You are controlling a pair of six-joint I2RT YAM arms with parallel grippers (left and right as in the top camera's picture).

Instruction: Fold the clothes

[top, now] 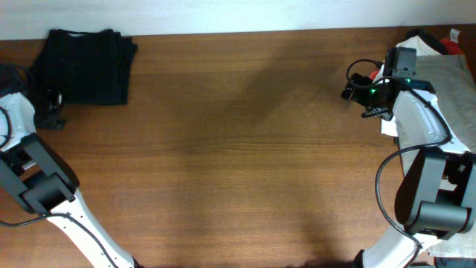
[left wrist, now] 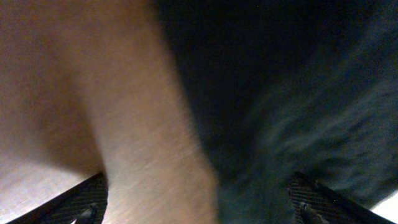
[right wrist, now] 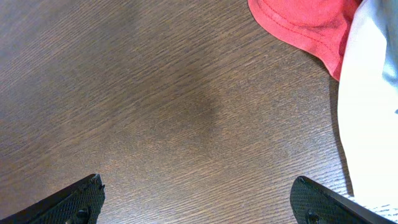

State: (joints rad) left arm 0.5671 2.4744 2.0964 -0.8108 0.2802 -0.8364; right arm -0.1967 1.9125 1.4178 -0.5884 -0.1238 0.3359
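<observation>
Fingers (right wrist: 78, 200) of right gripper (right wrist: 198, 182) wide apart

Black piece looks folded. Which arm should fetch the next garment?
Likely right. The right end effector sits open beside the pile, red piece and white piece just ahead; the left end effector is across the table by the black garment.

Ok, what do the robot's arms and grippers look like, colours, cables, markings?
The left arm and right arm both have white shells with black joint housings. Beside them loop thin black cables. A small green light glows near the right wrist. The fingers are black with a fine gridded texture.
</observation>
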